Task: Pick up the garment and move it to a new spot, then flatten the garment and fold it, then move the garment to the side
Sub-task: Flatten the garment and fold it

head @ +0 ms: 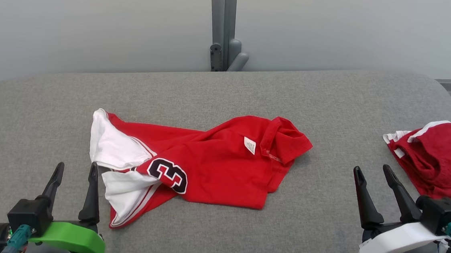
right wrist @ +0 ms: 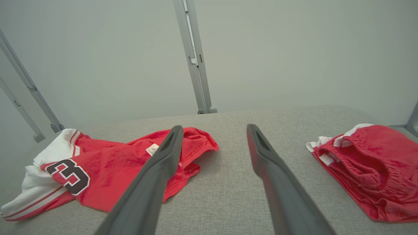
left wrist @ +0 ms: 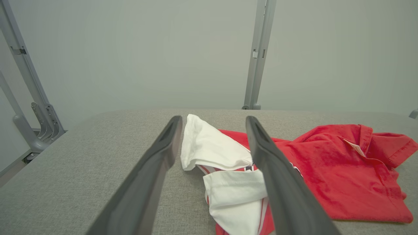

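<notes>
Jersey (head: 206, 161) mid-table (head: 321, 238); shorts (head: 440, 159) at right edge (well apart).

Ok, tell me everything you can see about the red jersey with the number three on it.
The red jersey lies crumpled midway across the grey padded surface. Looks like cotton knit: red body, white sleeves with striped trim bunched at its left end, a black white-edged number 3 facing up, a white label by a stitched hem at its right end. Nothing but that surface appears to touch it.
</notes>
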You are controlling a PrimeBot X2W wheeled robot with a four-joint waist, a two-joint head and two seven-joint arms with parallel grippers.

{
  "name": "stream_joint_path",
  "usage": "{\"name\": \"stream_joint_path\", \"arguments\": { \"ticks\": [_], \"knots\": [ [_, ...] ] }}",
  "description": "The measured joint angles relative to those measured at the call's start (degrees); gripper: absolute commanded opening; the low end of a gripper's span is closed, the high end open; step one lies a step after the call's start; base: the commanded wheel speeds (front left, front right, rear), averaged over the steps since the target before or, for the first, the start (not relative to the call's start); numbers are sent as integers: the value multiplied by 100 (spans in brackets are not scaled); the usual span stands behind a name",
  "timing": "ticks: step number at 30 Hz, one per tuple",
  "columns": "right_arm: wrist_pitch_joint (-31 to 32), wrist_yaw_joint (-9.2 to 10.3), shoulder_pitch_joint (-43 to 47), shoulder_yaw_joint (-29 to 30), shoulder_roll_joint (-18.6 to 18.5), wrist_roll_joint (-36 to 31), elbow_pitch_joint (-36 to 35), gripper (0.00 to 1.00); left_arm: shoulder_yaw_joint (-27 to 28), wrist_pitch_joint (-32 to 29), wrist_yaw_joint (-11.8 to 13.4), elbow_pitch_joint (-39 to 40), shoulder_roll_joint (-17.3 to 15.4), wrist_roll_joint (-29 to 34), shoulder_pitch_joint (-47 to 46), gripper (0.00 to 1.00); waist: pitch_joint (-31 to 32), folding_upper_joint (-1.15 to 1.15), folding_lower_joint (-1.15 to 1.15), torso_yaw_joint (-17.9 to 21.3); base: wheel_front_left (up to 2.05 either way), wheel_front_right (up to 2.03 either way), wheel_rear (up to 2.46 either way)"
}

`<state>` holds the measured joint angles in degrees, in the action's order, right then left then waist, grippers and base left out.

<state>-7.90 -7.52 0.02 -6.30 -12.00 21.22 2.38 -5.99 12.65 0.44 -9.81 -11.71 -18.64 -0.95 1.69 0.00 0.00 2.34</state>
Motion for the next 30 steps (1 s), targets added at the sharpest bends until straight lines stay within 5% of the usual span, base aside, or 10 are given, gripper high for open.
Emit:
{"name": "stream_joint_path", "arguments": {
  "ticks": [13, 20, 30],
  "knots": [
    [34, 0, -44, -294, -49, 40, 55, 100, -64, 4, 12, 0, -34, -41, -39, 100, -84, 0, 0, -112, 0, 0, 0],
    [151, 0, -347, -1171, -179, 134, 376, 100, -143, 37, 5, 41, -36, -40, -249, 100, -290, 0, 0, -224, 0, 0, 0],
    [13, 0, -1248, -2561, -305, 509, 1800, 100, -298, 138, -78, -52, 73, 8, -775, 100, -867, 0, 0, -508, 0, 0, 0]
  ]
}}
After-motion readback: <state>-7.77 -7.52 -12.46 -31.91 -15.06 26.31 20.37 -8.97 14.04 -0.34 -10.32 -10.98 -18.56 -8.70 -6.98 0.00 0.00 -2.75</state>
